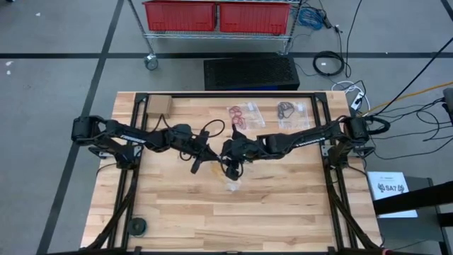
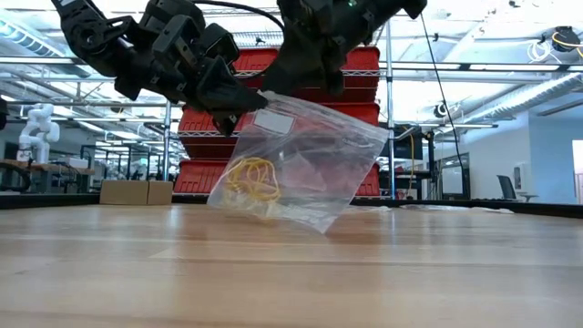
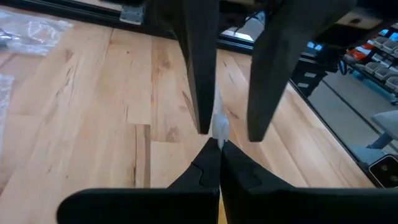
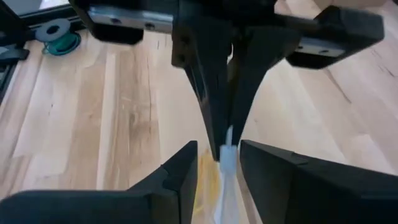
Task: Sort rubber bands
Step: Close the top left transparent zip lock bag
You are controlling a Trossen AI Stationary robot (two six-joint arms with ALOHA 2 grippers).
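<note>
Pale plank table (image 2: 291, 273) before red bins (image 2: 364, 64) on a wire rack; clear bag (image 2: 301, 164) hangs tilted off the wood, yellow rubber bands (image 2: 252, 187) in its low corner, left gripper (image 2: 228, 118) pinched shut on its top edge, right gripper (image 4: 217, 162) fingers part-open astride it.

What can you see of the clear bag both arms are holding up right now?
The clear plastic bag is a thin, crinkled zip bag with a white label patch near its top. It hangs tilted above the wooden table, its lowest corner near or on the wood. A cluster of yellow rubber bands lies inside its lower part. The left end effector is shut on its top edge, and the right end effector straddles that edge too.
</note>
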